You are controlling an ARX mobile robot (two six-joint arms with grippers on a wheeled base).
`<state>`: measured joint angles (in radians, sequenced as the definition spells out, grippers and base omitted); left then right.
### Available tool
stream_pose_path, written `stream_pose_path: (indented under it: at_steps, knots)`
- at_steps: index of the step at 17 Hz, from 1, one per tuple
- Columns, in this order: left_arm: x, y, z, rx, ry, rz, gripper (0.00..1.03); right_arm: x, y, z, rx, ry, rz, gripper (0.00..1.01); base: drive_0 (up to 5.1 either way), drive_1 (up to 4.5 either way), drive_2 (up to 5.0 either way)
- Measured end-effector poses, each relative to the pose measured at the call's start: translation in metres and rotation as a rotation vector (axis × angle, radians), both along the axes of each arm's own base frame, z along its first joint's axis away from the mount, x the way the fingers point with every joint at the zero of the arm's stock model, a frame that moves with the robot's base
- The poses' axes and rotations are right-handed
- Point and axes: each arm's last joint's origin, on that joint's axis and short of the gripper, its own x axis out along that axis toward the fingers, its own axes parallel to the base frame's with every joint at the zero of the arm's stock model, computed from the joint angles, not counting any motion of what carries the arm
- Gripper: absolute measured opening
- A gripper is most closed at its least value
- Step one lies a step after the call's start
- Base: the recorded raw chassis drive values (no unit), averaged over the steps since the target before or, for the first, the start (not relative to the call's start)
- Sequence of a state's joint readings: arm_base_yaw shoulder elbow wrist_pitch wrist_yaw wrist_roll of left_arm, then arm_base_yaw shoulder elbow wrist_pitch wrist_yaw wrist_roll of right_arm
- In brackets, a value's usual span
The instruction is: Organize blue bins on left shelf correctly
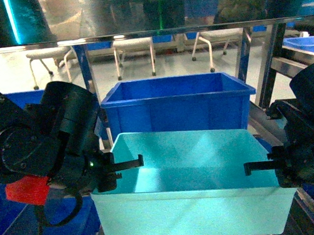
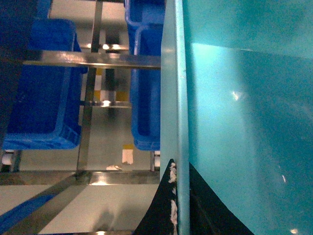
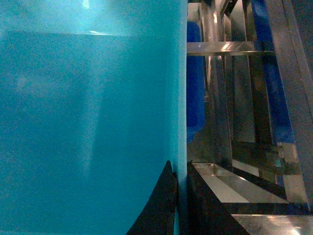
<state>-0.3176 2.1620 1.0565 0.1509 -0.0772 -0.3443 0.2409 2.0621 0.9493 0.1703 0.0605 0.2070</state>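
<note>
A light turquoise blue bin hangs between my two grippers in front of the left shelf. My left gripper is shut on the bin's left rim. In the left wrist view that rim runs between the gripper's black fingers. My right gripper is shut on the right rim. The right wrist view shows the bin wall pinched in that gripper. The bin is empty inside.
A dark blue crate stands right behind the turquoise bin on the rack. More dark blue crates sit on lower levels among steel rails. Steel uprights and rails run close along the right side. Chairs stand on the floor beyond.
</note>
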Motion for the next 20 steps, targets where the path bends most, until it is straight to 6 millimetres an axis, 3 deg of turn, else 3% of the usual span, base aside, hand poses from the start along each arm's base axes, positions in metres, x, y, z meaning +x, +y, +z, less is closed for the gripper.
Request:
stream_pose_path:
  at_steps: [1,4,8,10,11,15,17,18,19,20]
  knots:
    - [-0.001,-0.001,-0.003,-0.009,0.01,0.007,0.12,0.0,0.0,0.0,-0.008,0.002,0.01,0.05,0.0,0.0,0.0]
    - [0.0,-0.006,-0.001,-0.03,0.002,-0.006,0.35,-0.001,0.001,-0.004,-0.018,0.013,0.045,0.27,0.0,0.0,0.0]
    - [0.0,-0.013,0.001,-0.06,0.0,-0.041,0.76,-0.001,0.006,-0.004,-0.001,0.01,0.08,0.7,0.0,0.0,0.0]
    - [-0.001,-0.015,0.001,-0.066,-0.001,-0.05,0.91,-0.001,0.009,-0.003,0.006,0.005,0.094,0.85,0.0,0.0,0.0]
    - [-0.001,-0.016,0.001,-0.068,0.0,-0.052,1.0,-0.001,0.01,-0.002,0.01,0.005,0.098,0.97,0.0,0.0,0.0]
    - [-0.002,-0.017,0.005,-0.067,-0.029,-0.05,0.98,-0.002,0.012,0.006,0.021,-0.071,0.114,0.98,0.0,0.0,0.0]
    - [-0.015,-0.014,0.02,-0.063,-0.05,-0.045,0.98,-0.008,0.015,0.022,0.035,-0.12,0.129,0.98,0.0,0.0,0.0]
    - [-0.034,-0.009,0.052,-0.075,-0.114,-0.044,0.98,-0.025,0.026,0.041,0.061,-0.161,0.151,0.98,0.0,0.0,0.0]
    - [-0.077,0.018,0.062,-0.055,-0.101,-0.035,0.98,-0.073,0.041,0.062,0.079,-0.176,0.13,0.98,0.0,0.0,0.0]
    - [-0.087,0.025,0.071,-0.056,-0.133,-0.031,0.98,-0.085,0.044,0.073,0.088,-0.201,0.121,0.98,0.0,0.0,0.0]
